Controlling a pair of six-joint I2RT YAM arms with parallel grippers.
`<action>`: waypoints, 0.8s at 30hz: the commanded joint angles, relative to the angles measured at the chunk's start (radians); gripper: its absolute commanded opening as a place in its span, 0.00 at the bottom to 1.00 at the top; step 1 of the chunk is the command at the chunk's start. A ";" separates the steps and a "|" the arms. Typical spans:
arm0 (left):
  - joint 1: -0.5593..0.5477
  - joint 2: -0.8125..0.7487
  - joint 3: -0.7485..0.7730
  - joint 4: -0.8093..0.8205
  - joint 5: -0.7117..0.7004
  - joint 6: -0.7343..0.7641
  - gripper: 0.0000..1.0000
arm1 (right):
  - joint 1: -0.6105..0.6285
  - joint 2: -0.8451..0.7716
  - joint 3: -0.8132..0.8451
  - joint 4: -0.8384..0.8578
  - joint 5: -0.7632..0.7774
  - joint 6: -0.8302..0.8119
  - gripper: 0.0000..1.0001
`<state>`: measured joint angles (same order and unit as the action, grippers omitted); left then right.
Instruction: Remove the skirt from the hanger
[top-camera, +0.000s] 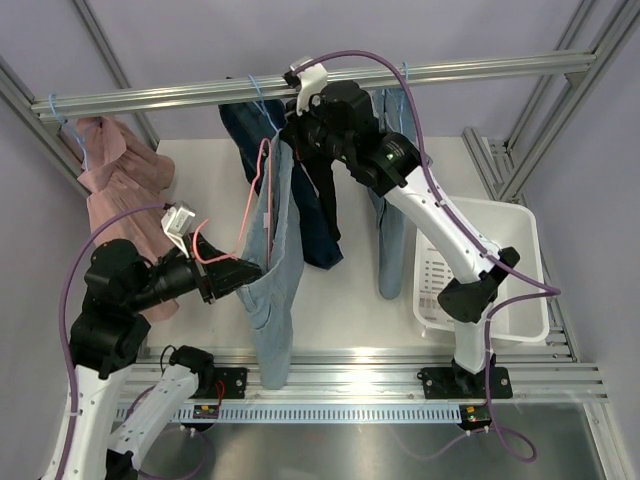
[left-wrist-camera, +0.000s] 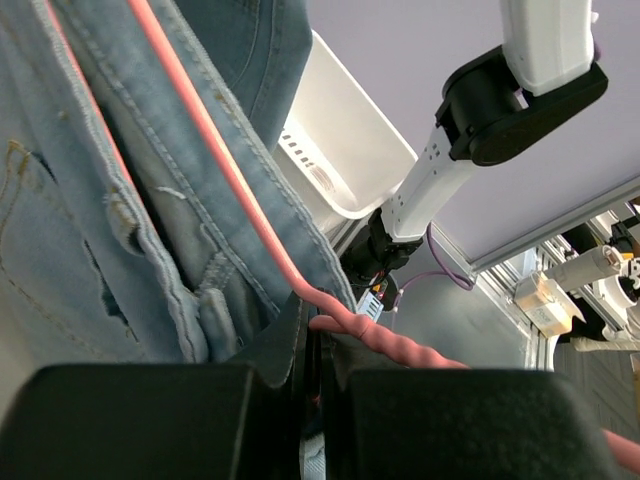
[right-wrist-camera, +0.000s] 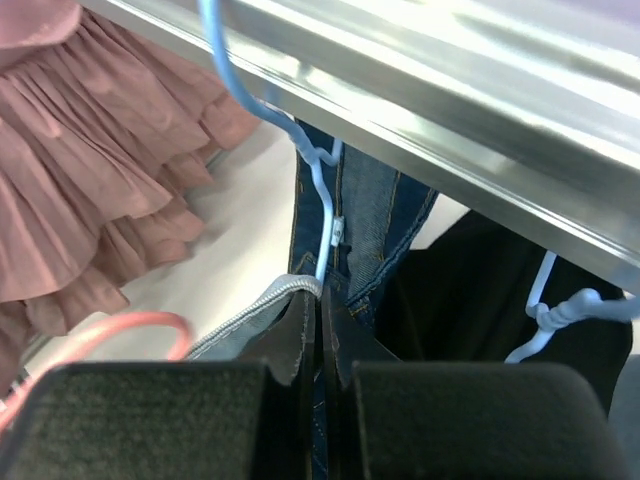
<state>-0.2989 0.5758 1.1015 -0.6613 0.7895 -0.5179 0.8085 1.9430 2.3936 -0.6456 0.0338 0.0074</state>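
Observation:
The light blue denim skirt (top-camera: 272, 270) hangs stretched from the rail area down past the table's front edge. A pink wire hanger (top-camera: 255, 185) runs along its left side. My left gripper (top-camera: 225, 272) is shut on the hanger's twisted lower part, seen in the left wrist view (left-wrist-camera: 320, 322) with the hanger wire (left-wrist-camera: 230, 190) crossing the skirt denim (left-wrist-camera: 80, 200). My right gripper (top-camera: 290, 135) is up by the rail, shut on the skirt's light waistband edge (right-wrist-camera: 250, 315). In the right wrist view that gripper (right-wrist-camera: 322, 300) has its jaws pressed together, and the pink hanger (right-wrist-camera: 110, 330) shows at lower left.
An aluminium rail (top-camera: 450, 72) spans the back. On it hang a pink ruffled garment (top-camera: 115, 180), dark jeans (top-camera: 320, 220) on a blue hanger (right-wrist-camera: 325, 200), and lighter jeans (top-camera: 390, 240). A white basket (top-camera: 520, 260) stands at the right.

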 joint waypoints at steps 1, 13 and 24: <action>-0.019 -0.007 0.052 -0.078 0.050 -0.010 0.00 | -0.058 0.002 -0.013 0.118 0.085 -0.034 0.00; -0.017 -0.054 0.043 0.242 -0.321 -0.141 0.00 | -0.022 -0.260 -0.347 -0.061 -0.776 -0.349 0.04; -0.019 -0.039 0.061 0.293 -0.449 -0.212 0.00 | -0.017 -0.340 -0.397 -0.078 -0.632 -0.351 0.00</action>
<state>-0.3126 0.5583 1.1084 -0.3935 0.4118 -0.7116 0.8494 1.6730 1.9331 -0.7429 -0.6041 -0.3183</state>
